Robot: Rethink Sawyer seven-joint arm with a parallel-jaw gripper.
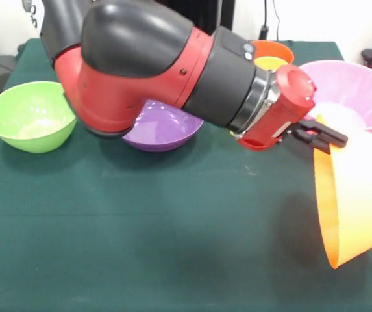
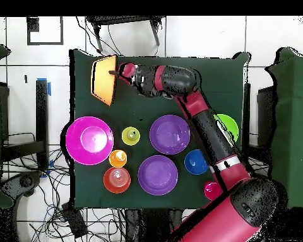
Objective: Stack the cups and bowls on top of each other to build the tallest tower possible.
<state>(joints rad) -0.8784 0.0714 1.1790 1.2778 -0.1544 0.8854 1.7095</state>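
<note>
My gripper (image 1: 321,138) held the big orange bowl (image 1: 354,195) by its rim, tipped on its side near a corner of the green surface (image 1: 173,227). The other bowls and cups sat apart on it, with white floor tiles (image 2: 198,38) and loose cables (image 2: 59,189) around.

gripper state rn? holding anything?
Gripper: shut on the rim of the large orange bowl, which is held tilted on its side, off the table.
</note>
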